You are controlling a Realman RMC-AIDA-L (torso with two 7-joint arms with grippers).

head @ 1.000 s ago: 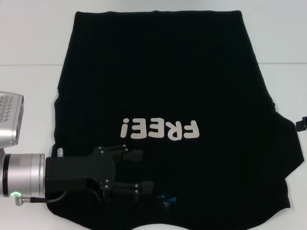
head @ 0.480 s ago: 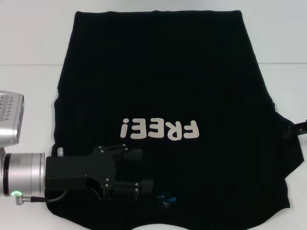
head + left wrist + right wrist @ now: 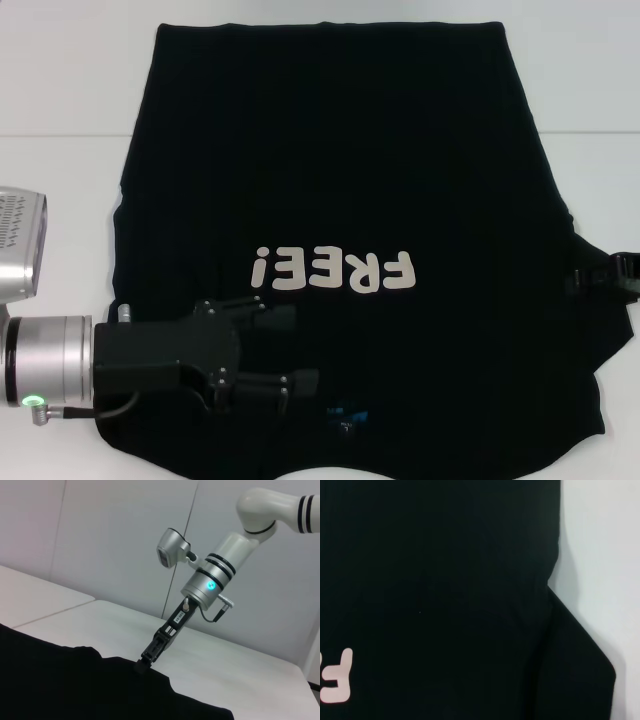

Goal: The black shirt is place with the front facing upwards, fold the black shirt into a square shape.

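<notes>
Black shirt (image 3: 340,200) spread flat on my white bench (image 3: 60,90), front up, grey-white wall behind.

White letters "FREE!" (image 3: 333,271) read upside down from my head camera; a small blue-green neck label (image 3: 345,409) sits near the close edge. My left gripper (image 3: 285,348) lies over the shirt beside the collar, fingers parted, grasping nothing. The head and left wrist views show the right gripper (image 3: 142,664) touching the sleeve edge; I cannot tell its state.
</notes>
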